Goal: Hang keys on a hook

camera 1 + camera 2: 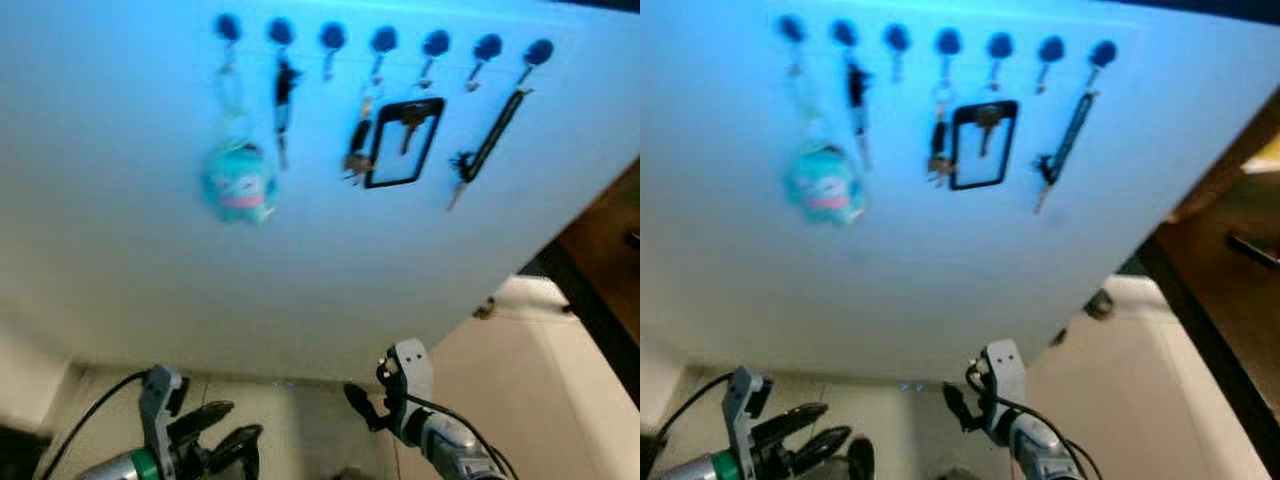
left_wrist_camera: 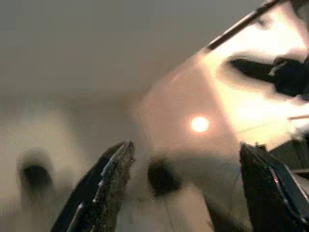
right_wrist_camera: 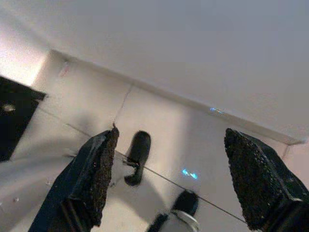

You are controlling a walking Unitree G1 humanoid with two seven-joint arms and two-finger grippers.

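Keys (image 1: pixel 405 122) hang on the hook row (image 1: pixel 384 40); well below it I see left end effector (image 1: pixel 222 432) and right end effector (image 3: pixel 176 179) open, empty.

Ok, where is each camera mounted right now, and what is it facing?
Left eye: head, facing the white wall with its hook row; left gripper and right gripper low.
Right eye: same scene, offset.
Left wrist: along open fingers, blurred floor.
Right wrist: along open fingers, tiled floor, wall base.
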